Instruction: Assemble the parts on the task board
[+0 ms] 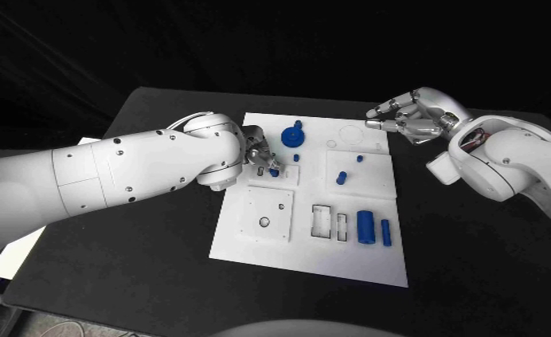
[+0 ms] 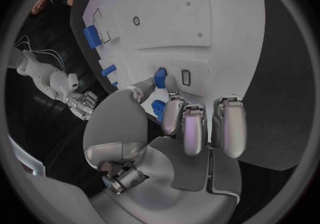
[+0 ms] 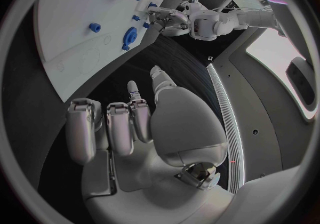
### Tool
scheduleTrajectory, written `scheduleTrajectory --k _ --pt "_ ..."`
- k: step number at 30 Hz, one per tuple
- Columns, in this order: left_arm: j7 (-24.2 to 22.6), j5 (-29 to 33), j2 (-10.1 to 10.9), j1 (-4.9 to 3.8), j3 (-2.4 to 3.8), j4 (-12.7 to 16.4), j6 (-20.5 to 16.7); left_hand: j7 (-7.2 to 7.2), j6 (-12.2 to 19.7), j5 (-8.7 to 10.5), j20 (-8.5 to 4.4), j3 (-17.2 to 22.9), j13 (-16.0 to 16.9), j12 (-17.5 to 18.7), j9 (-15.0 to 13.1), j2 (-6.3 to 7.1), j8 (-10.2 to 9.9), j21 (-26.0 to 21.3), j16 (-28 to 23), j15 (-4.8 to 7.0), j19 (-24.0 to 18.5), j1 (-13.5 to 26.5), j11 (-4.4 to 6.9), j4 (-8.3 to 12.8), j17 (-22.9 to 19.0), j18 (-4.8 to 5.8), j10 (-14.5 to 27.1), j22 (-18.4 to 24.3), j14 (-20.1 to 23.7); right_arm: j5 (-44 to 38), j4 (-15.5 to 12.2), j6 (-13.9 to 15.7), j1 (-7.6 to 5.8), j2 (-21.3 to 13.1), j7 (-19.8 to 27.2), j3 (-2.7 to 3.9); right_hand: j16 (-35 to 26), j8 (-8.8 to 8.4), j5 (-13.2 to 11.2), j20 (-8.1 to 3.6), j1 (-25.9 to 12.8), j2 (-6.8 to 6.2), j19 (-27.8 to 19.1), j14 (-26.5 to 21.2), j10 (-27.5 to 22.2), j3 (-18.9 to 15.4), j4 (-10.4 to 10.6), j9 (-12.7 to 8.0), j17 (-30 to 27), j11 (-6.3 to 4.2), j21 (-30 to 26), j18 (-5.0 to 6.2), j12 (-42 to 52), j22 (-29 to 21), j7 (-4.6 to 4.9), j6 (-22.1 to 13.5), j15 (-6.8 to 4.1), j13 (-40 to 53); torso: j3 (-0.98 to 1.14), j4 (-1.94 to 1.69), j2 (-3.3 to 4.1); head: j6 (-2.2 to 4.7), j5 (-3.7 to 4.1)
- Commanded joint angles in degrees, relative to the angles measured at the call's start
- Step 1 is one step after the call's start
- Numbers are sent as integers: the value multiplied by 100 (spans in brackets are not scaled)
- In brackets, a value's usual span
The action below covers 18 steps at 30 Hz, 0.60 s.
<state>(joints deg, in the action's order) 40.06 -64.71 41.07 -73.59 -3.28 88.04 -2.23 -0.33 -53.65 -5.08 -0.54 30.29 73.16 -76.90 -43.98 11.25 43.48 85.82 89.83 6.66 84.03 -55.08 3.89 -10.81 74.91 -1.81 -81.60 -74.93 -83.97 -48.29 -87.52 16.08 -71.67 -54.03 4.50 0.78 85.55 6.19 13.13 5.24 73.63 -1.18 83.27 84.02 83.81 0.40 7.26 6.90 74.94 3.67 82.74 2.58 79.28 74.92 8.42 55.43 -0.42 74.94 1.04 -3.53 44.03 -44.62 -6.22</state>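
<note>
The white task board [image 1: 345, 253] lies in the middle of the black table. My left hand [image 1: 257, 155] hovers low over the board's left side and pinches a small blue part [image 1: 273, 170] between thumb and finger; the left wrist view shows that part [image 2: 160, 77] close to a small rectangular slot [image 2: 185, 77]. A blue gear [image 1: 293, 138] stands just beyond the hand. My right hand [image 1: 408, 119] hangs above the board's far right corner, fingers loosely bent, thumb apart, holding nothing [image 3: 127, 128].
Two short blue pegs [image 1: 358, 158] [image 1: 341, 178] stand on the board's right half. A large blue cylinder [image 1: 366, 227] and a thinner one [image 1: 387, 232] lie near the front right, beside two rectangular slots [image 1: 322, 221]. Black table surrounds the board.
</note>
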Motion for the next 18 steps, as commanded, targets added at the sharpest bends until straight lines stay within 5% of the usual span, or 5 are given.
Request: scheduleTrajectory --k 1,18 --pt "497 61 -9 2 1 -13 59 -4 -56 -11 -26 -258 8 -39 0 -29 21 43 17 50 389 27 14 -91 1509 40 -48 -820 -603 -3 -9 -23 4 -1 7 1 -23 19 -49 -9 5 39 -43 418 -20 -37 6 8 726 -15 -36 60 -38 -7 1 -26 -42 863 0 0 -2 -3 0" --pt "472 145 -7 2 2 -38 -10 -32 -109 -21 -48 -1514 18 -46 -28 -238 84 80 17 70 407 -195 39 -586 1509 53 -66 -901 -603 -3 -7 -22 4 -4 8 1 -47 20 -85 -10 -2 47 -62 409 -37 -52 11 11 690 -15 -59 68 -68 -47 1 -29 -42 845 1 1 1 -1 7"
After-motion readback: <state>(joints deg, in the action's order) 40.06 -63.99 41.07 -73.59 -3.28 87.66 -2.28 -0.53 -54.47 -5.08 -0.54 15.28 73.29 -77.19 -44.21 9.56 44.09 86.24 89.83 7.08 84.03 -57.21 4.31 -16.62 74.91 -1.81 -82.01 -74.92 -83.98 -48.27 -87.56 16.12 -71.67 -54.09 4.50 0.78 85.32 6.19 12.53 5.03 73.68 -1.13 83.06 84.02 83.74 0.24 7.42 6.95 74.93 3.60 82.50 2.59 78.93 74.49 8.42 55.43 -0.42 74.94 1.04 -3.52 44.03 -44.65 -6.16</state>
